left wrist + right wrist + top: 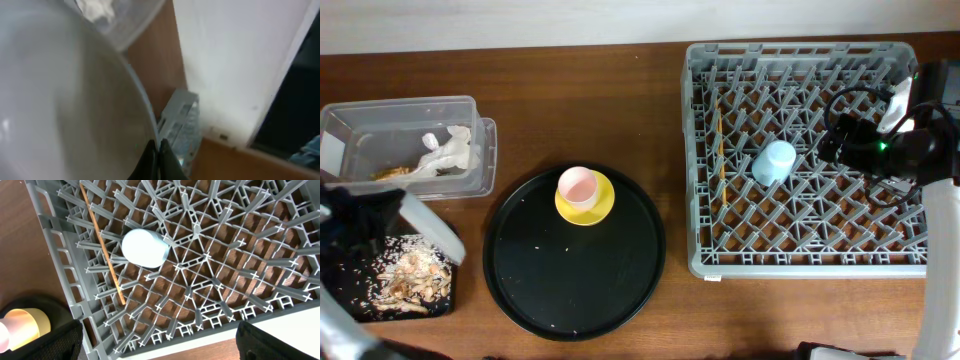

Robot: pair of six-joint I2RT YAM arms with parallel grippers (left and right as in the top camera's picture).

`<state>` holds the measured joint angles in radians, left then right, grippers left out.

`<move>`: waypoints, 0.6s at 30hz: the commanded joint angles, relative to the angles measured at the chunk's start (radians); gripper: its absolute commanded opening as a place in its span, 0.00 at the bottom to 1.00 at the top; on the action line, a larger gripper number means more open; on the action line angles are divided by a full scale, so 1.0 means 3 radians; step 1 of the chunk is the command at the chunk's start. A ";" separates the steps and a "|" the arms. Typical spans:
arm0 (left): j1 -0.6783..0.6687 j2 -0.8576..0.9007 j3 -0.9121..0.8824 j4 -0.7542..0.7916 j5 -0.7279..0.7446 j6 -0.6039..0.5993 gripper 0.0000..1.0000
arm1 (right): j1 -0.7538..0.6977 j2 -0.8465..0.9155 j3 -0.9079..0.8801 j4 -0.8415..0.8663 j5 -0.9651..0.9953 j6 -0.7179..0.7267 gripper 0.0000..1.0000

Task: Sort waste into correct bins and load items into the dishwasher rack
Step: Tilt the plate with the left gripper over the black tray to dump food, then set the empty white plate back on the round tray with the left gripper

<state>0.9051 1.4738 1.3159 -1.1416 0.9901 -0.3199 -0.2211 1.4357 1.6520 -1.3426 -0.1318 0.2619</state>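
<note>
Pink cup (577, 185) sits on yellow saucer (604, 203) on round black tray (570, 275).

The rack (800, 262) is matt grey plastic, the tub (400, 103) clear glossy plastic, the table (600, 110) smooth brown wood.

Your overhead camera looked straight down from high up and caught the whole table (620, 110), clear tub (405, 140) far left through to the rack (790, 262) on the right. Your right wrist camera hung close above that same rack, facing down, sharing the blue cup (144, 247) and chopsticks (102, 245) with the overhead. Your left wrist camera was jammed right up against the plate (65, 110), looking past its rim at a white wall (235, 65).
</note>
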 commanded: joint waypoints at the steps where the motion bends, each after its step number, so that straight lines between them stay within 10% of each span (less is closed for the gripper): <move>1: -0.0707 -0.0908 0.0052 -0.0243 -0.0954 0.0061 0.00 | -0.0010 0.0005 0.0017 0.0000 0.0031 0.0018 0.98; 7: -0.3019 -0.1336 -0.0013 -0.1045 -0.1729 0.0056 0.00 | -0.0009 0.0005 0.0017 0.0000 0.0031 0.0018 0.98; 10: -0.4028 -0.1335 -0.0352 -0.0996 -0.2431 -0.0652 0.00 | -0.0010 0.0005 0.0017 0.0000 0.0031 0.0018 0.98; 18: -0.5102 -0.0482 -0.1420 0.0628 -0.2792 -0.1255 0.05 | -0.0010 0.0005 0.0017 -0.0001 0.0031 0.0018 0.98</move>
<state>-0.6174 1.2575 0.8989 -0.9783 0.2199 -0.6785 -0.2211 1.4357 1.6520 -1.3426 -0.1310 0.2623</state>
